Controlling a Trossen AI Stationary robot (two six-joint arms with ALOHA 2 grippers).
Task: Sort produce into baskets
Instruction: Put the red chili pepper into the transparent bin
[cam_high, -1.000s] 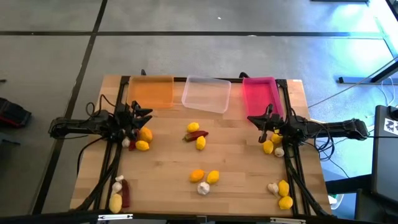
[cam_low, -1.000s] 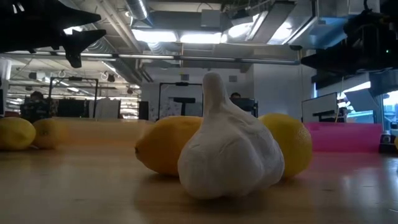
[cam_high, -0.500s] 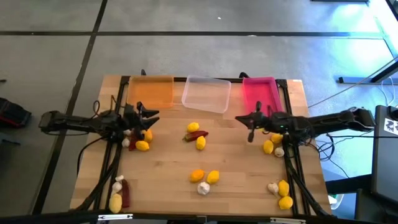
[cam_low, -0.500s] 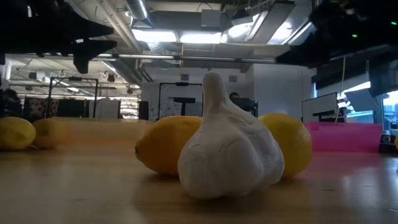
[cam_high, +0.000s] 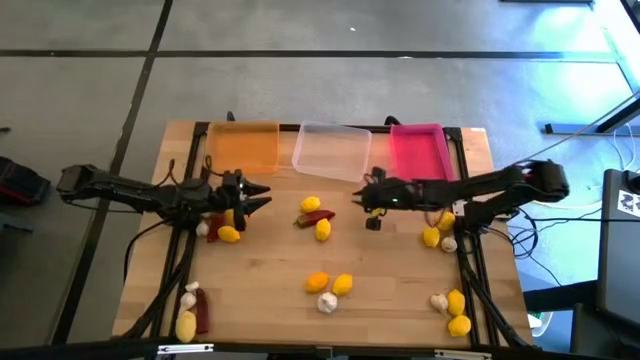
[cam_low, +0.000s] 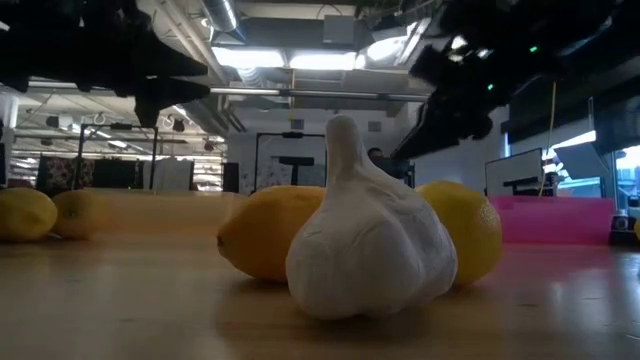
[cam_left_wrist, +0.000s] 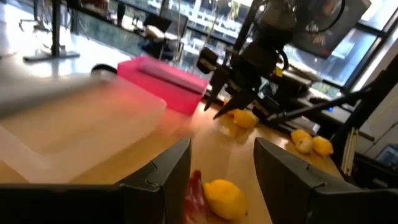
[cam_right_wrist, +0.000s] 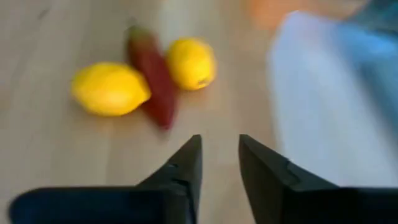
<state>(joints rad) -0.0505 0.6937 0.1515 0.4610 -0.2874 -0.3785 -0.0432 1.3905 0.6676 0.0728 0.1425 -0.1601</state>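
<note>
Right gripper (cam_high: 368, 198) open, just beside chili (cam_high: 318, 215) and lemons (cam_high: 310, 204)

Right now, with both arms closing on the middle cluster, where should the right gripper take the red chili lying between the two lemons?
Probably across the chili's narrow width near mid-length, coming from above. It lies flat and long, with a lemon close on one side and another lemon on the other, so the open right gripper should drop its fingers where the gaps show, likely toward the free end.

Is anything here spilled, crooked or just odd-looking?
Only one thing: the clear tray sits skewed between the squarely placed orange tray and pink tray. All three look empty; the produce lies loose on the table.
</note>
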